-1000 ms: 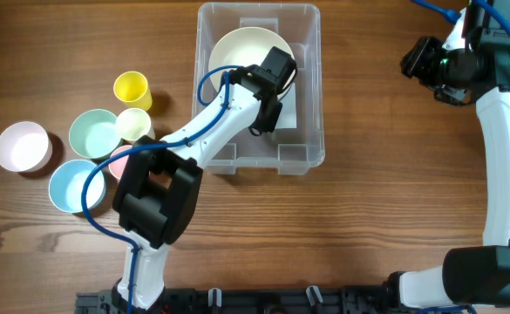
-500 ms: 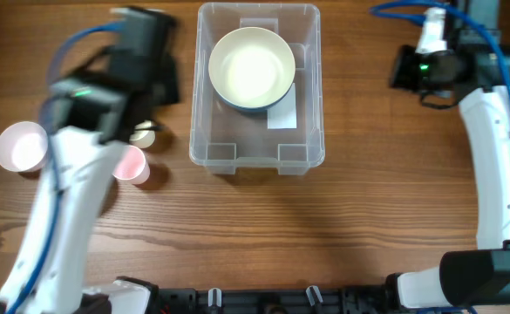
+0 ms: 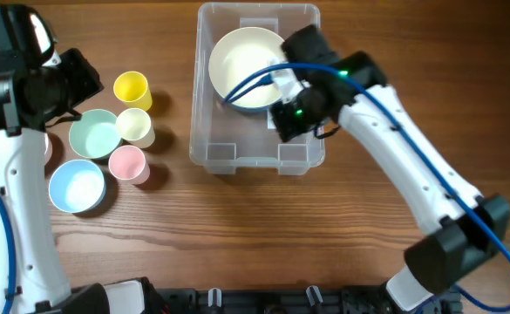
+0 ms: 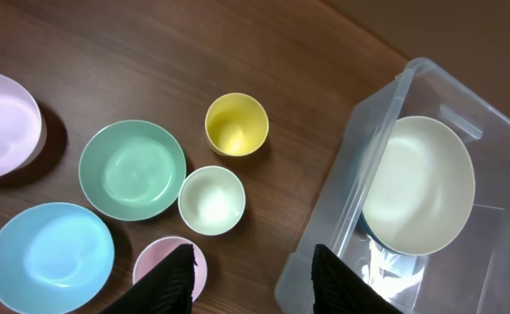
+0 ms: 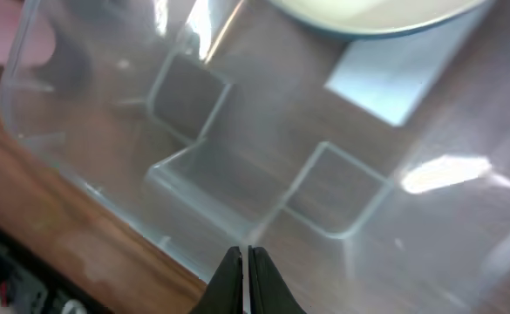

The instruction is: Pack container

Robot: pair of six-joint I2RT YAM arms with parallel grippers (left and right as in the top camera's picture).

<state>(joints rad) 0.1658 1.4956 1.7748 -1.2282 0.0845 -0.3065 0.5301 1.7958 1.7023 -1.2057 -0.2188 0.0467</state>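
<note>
The clear container (image 3: 199, 96) stands at the table's far middle with a cream bowl (image 3: 248, 65) inside it. My right gripper (image 3: 283, 122) hangs over the container's near half. In the right wrist view its fingers (image 5: 244, 281) are pressed together with nothing between them, above the moulded corner steps (image 5: 189, 166) and beside the white label (image 5: 385, 74). High over the cups at the left, my left gripper (image 4: 255, 283) is open and holds nothing; the container (image 4: 324, 218) lies to its right.
Left of the container stand a yellow cup (image 3: 132, 89), a cream cup (image 3: 135, 126), a pink cup (image 3: 127, 163), a green bowl (image 3: 93, 133) and a blue bowl (image 3: 78, 186). A pink bowl (image 4: 2, 125) shows best in the left wrist view.
My left arm has pulled out of the container and swung left over the cups, leaving the cream bowl inside. My right arm has come from the far right over the container, its jaws shut.
</note>
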